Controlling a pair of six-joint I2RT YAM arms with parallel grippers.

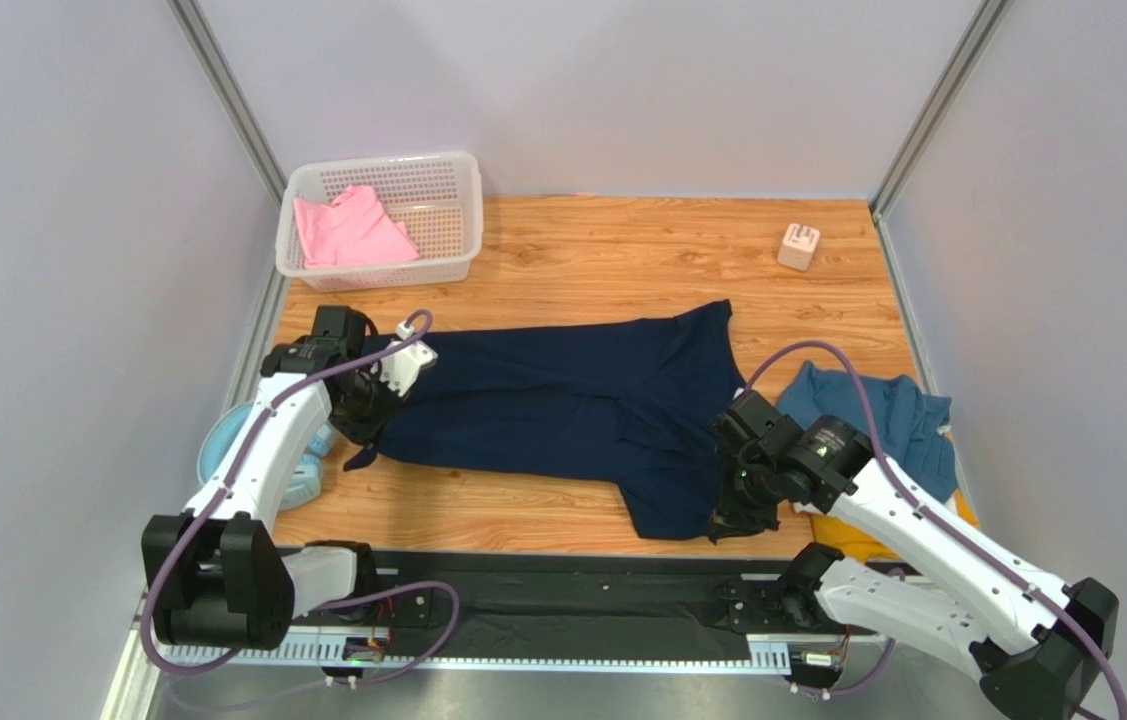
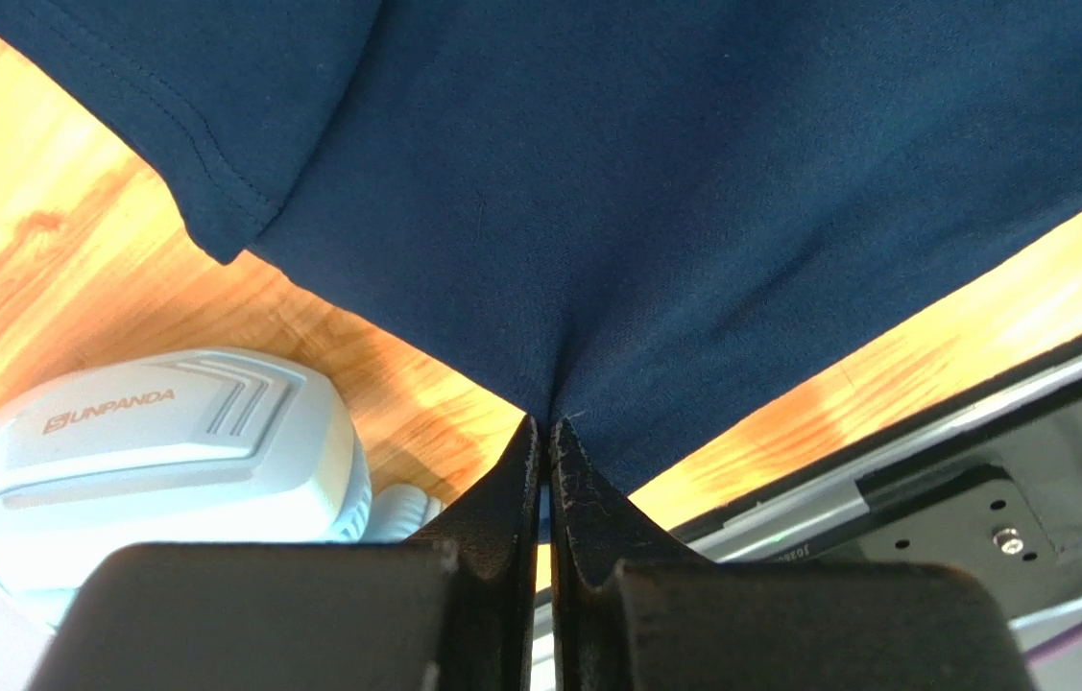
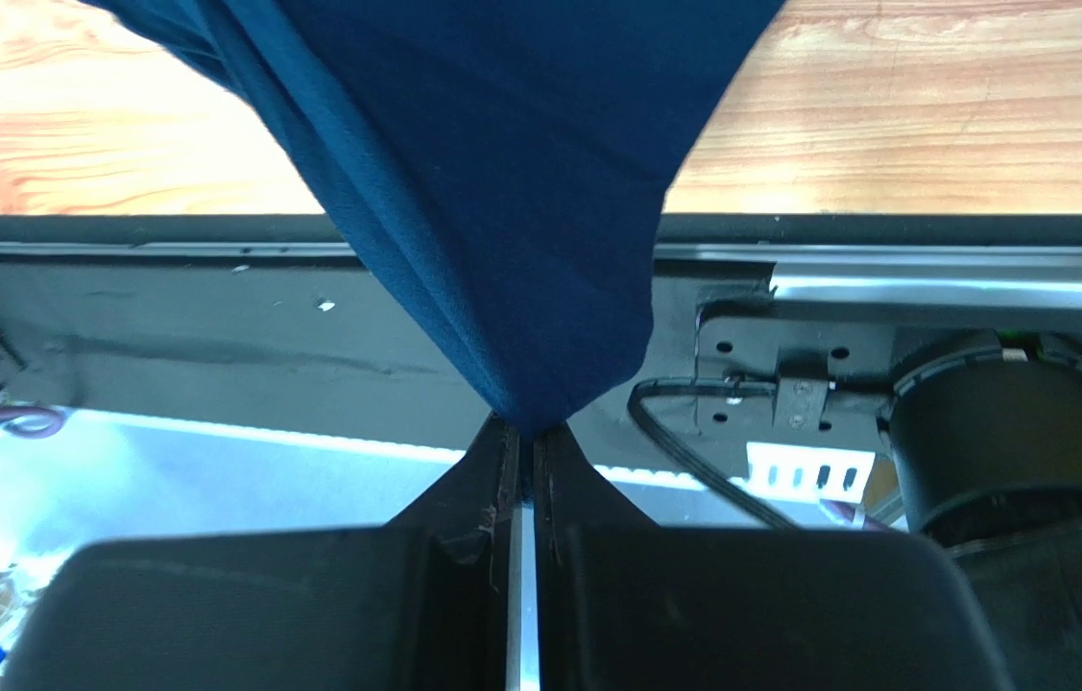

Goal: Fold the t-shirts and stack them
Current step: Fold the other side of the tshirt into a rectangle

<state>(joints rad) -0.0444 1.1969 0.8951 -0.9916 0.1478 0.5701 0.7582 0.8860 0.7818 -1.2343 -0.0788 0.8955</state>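
Observation:
The dark navy t-shirt (image 1: 562, 398) is stretched across the middle of the wooden table. My left gripper (image 1: 369, 428) is shut on its left edge; the wrist view shows navy cloth (image 2: 676, 187) pinched between the black fingertips (image 2: 521, 461). At the shirt's near right corner my right gripper (image 1: 727, 503) is shut on the cloth, which hangs in a fold (image 3: 503, 187) from the closed fingers (image 3: 568, 461). A teal blue t-shirt (image 1: 885, 420) lies crumpled at the right, over a mustard yellow one (image 1: 840, 533). The pink t-shirt (image 1: 351, 228) lies in the basket.
A white slotted basket (image 1: 442, 188) stands at the back left. A small pale cube (image 1: 798, 245) sits at the back right. A light blue device (image 2: 143, 446) lies at the table's left edge. The black base rail (image 1: 569, 600) runs along the near edge.

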